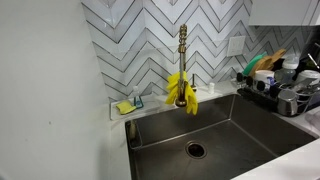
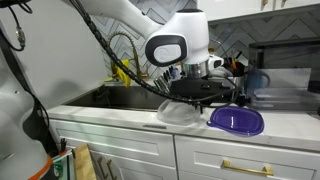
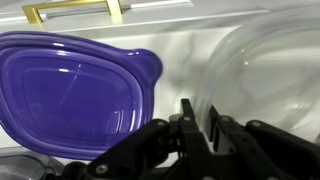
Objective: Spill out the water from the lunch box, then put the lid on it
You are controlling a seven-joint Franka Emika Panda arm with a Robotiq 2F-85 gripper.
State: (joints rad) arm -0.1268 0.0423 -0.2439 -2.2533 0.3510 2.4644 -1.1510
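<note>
- Your claw [image 3: 198,108] is straddling the wall of the lunch box [image 3: 265,70]. In the wrist view one finger sits inside the clear wall and one outside, with little gap between them.
- The lunch box [image 2: 180,114] rests on the worktop [image 2: 100,110] near its front edge, just beside the sink's corner. The claw [image 2: 192,97] is low over its rim on the lid's side.
- The purple lid [image 2: 237,121] lies flat just beside the box, also near the front edge. The two do not touch.
- The gold cabinet handle [image 3: 75,10] lies below the front edge.
- The sink [image 1: 170,128] sits at the left end of the worktop.
- Along the back edge are the faucet [image 1: 183,45] draped with yellow gloves [image 1: 181,90], a sponge [image 1: 124,107] towards one corner, and the dish rack [image 1: 280,95] towards the other.
</note>
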